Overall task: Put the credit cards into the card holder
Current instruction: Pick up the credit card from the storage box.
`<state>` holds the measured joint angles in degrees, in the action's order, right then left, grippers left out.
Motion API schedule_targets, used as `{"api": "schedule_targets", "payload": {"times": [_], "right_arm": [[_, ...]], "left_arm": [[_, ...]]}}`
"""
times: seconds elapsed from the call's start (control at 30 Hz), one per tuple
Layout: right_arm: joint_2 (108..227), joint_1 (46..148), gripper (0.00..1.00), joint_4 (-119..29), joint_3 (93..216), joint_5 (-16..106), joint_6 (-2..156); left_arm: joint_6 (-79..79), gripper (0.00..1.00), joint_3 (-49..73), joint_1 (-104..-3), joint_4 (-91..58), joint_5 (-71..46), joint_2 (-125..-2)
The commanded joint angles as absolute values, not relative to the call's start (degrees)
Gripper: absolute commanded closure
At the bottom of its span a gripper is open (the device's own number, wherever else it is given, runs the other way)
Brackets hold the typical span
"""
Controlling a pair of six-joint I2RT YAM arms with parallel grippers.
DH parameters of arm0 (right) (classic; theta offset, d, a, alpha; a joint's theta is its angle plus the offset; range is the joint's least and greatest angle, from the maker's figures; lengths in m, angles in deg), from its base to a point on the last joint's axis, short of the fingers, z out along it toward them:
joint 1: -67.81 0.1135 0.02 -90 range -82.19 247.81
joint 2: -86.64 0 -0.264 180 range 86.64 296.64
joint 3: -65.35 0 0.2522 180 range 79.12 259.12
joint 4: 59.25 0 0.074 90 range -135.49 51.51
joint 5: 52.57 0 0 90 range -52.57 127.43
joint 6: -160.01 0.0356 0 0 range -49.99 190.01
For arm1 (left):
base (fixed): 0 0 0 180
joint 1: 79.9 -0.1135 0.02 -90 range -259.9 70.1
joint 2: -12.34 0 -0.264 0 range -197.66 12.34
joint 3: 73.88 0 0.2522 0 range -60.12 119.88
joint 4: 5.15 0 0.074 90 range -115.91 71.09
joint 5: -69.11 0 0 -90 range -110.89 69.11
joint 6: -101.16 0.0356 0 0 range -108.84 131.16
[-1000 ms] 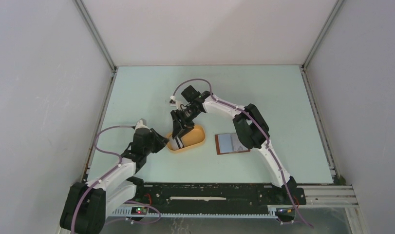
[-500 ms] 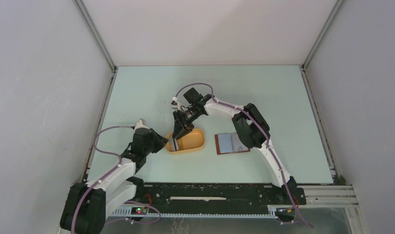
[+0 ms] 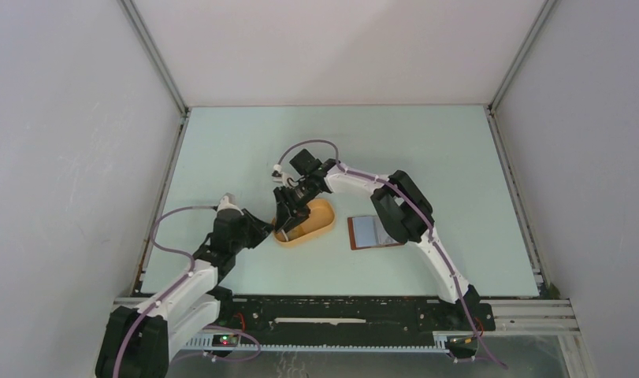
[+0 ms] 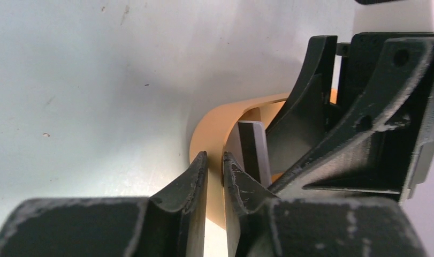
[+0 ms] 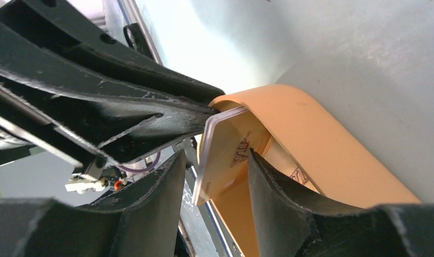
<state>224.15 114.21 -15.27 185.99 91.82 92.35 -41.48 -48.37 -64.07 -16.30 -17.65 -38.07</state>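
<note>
An orange oval tray (image 3: 314, 221) lies left of the middle. The brown card holder (image 3: 375, 231) lies open to its right, pale inner face up. My left gripper (image 3: 264, 228) is at the tray's left end, and its jaws (image 4: 213, 158) pinch the tray's wall (image 4: 217, 126). My right gripper (image 3: 287, 213) reaches down into the tray's left part. One pale credit card (image 5: 225, 150) stands tilted on edge between its spread fingers (image 5: 215, 158), with a gap on the left side. The same card (image 4: 253, 150) shows upright in the left wrist view. Another card (image 5: 292, 170) seems to lie flat on the tray floor.
Grey enclosure walls stand round the pale green table (image 3: 426, 150). The right arm's elbow (image 3: 399, 206) hangs over the card holder's right part. The black rail with both arm bases (image 3: 339, 311) runs along the near edge.
My right gripper has come down and slightly left into the tray, and its jaws have narrowed a little. The tray has turned a little. The left gripper has stayed at the tray's end.
</note>
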Motion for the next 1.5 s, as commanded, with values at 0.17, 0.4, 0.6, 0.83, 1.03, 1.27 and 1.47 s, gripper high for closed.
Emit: {"api": "schedule_targets", "payload": {"times": [0.17, 0.4, 0.6, 0.83, 1.03, 1.27, 1.47], "right_arm": [[220.4, 113.9, 0.48, -9.3, 186.6, 77.5, 85.8], [219.6, 113.0, 0.52, -8.6, 185.2, 75.9, 83.7], [218.7, 112.5, 0.53, -8.6, 184.1, 77.0, 82.8], [219.6, 111.5, 0.53, -11.2, 183.1, 83.5, 85.0], [218.5, 110.3, 0.55, -11.2, 183.1, 84.4, 84.9], [216.4, 108.5, 0.55, -11.2, 182.4, 85.5, 84.9], [216.4, 107.6, 0.59, -12.3, 181.0, 86.9, 85.6]], "left_arm": [[-43.5, 0.80, -49.4, -63.6, -13.3, -16.1, -36.0], [-43.2, 0.80, -49.4, -63.6, -12.8, -15.6, -36.7], [-43.0, 0.80, -49.4, -63.6, -12.6, -15.5, -36.9], [-43.1, 0.80, -49.7, -63.4, -11.4, -14.9, -37.7], [-43.0, 0.80, -49.8, -63.4, -12.1, -15.3, -36.7], [-42.5, 0.79, -49.3, -63.4, -12.8, -15.6, -36.6], [-42.5, 0.79, -49.3, -63.4, -12.8, -15.5, -36.0]]}}
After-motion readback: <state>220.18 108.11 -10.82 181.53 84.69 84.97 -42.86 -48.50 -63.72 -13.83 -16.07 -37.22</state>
